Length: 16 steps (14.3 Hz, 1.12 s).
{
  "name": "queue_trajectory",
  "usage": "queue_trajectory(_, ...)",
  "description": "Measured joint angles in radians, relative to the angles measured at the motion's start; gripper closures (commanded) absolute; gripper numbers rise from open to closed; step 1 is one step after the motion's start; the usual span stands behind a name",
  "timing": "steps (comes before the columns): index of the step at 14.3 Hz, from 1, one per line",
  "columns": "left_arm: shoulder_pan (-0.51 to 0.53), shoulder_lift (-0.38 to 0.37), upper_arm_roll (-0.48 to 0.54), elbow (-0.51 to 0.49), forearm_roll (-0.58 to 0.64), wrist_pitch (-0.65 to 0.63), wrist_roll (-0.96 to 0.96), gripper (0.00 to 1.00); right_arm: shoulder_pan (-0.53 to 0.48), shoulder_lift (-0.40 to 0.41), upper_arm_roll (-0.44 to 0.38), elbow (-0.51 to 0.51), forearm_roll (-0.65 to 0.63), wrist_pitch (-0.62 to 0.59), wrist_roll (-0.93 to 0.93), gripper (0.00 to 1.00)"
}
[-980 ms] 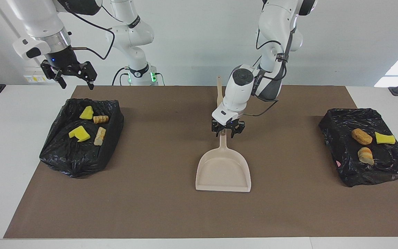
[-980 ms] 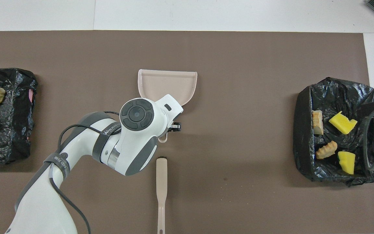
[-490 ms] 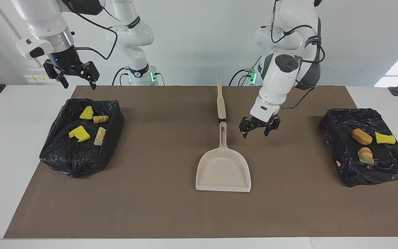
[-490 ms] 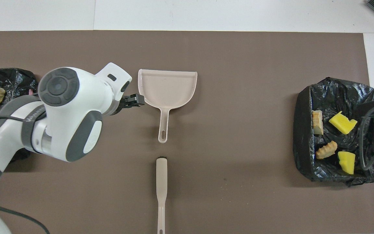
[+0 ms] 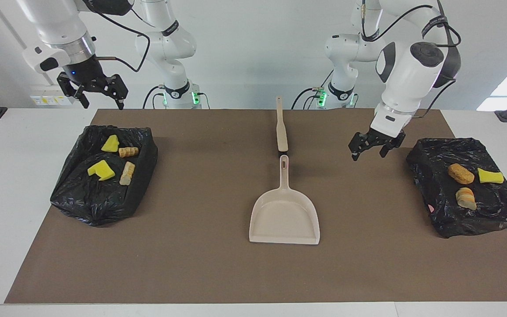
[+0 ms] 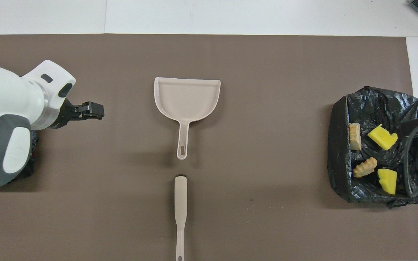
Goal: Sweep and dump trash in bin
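Facing view: left end effector (image 5: 371, 149) hangs spread and empty over the mat beside a black-lined bin (image 5: 429, 152) holding three trash pieces (image 5: 460, 173); right end effector (image 5: 98, 93) spread, seemingly above the other bin (image 5: 143, 145) with four. Overhead view: left arm hides the first bin; dustpan (image 6: 187, 98) lies unheld.

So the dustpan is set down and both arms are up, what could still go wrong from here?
1. Three scraps sit down in the black bag at the left arm's end; the open left gripper hangs close to its edge and might knock it.
2. The dustpan and brush lie nearly end to end, so grabbing one handle may nudge the other.
3. The open right gripper hovers over the other bag's edge; descending could snag the loose plastic.
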Motion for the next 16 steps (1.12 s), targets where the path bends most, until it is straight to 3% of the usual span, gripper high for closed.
queue_trajectory(6, 0.105, -0.037, 0.003, 0.155, 0.0, -0.242, 0.138, 0.0, 0.0, 0.0, 0.0, 0.0, 0.0, 0.0, 0.0, 0.0)
queue_trajectory(11, 0.115, -0.041, -0.001, 0.309, 0.0, -0.42, 0.145, 0.0, 0.0, 0.0, 0.0, 0.0, 0.0, 0.0, 0.0, 0.0)
queue_trajectory(16, 0.115, -0.052, 0.004, 0.344, 0.0, -0.455, 0.179, 0.0, 0.0, 0.0, 0.0, 0.0, 0.0, 0.0, 0.0, 0.0)
